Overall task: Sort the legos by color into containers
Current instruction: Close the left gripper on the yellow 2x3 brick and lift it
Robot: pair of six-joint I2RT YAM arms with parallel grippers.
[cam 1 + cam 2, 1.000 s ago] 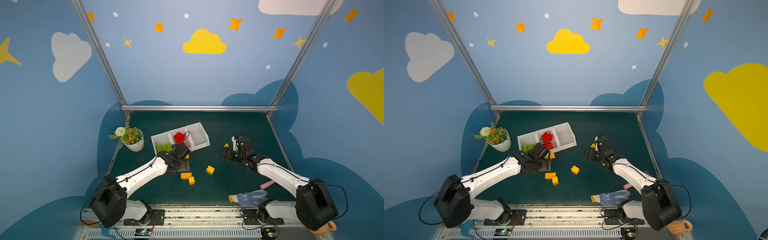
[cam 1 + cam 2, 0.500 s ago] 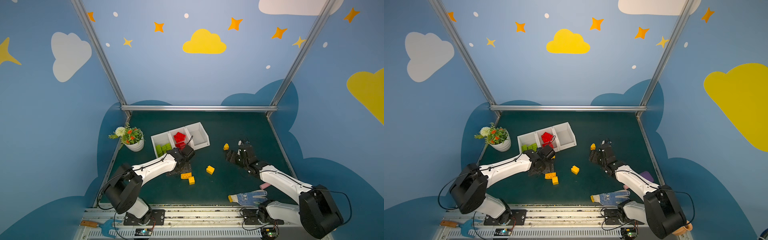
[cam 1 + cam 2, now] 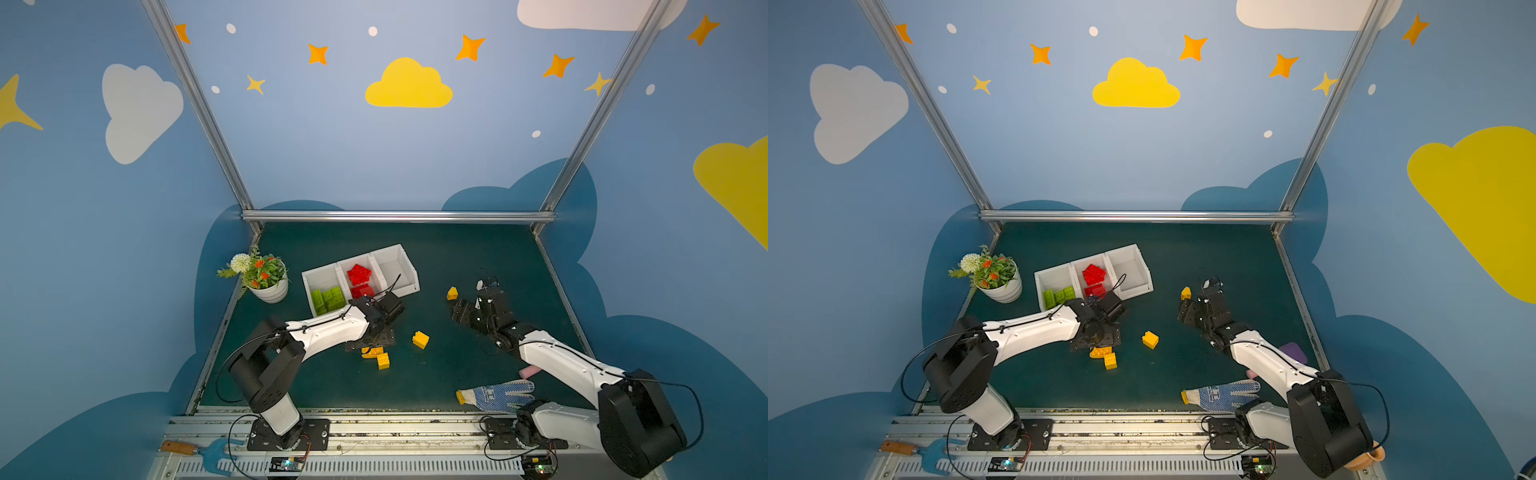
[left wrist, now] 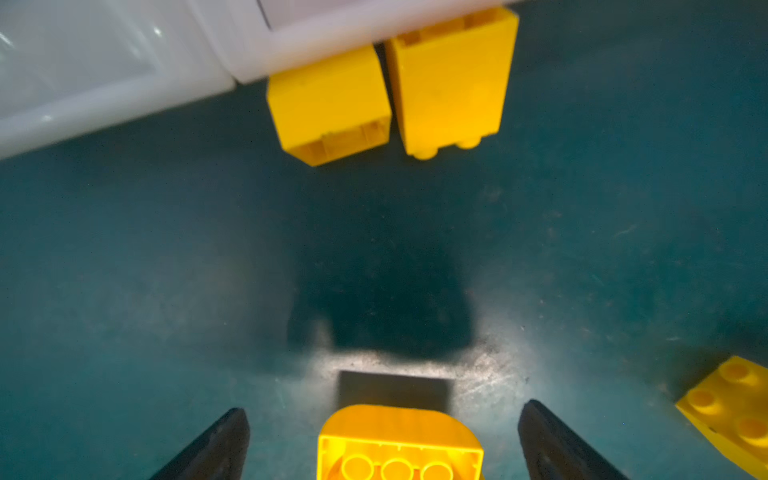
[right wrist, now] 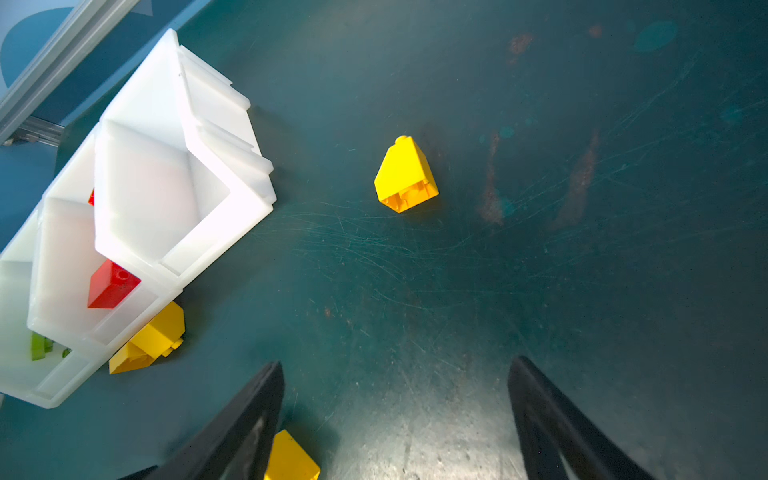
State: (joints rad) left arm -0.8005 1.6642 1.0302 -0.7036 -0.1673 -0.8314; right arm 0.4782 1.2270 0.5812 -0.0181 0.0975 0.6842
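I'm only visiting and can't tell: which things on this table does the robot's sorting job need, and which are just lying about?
Part of the job: white containers; green legos and red legos already in them; yellow legos loose on the table.
Just lying about: flower pot; dotted glove; pink cylinder.

The left arm (image 3: 328, 332) is stretching forward from its base toward the middle of the desk (image 3: 449, 257). Its wrist is bending over so that the left gripper (image 4: 384, 411) is pointing almost straight down, hanging close above the desk surface, with the jaws standing spread wide. The right arm (image 3: 557, 357) is angling forward and inward from its own base, forearm low over the desk. The right gripper (image 5: 395, 365) is tilting down at a slant and hovering above the surface, its jaws also standing well apart.
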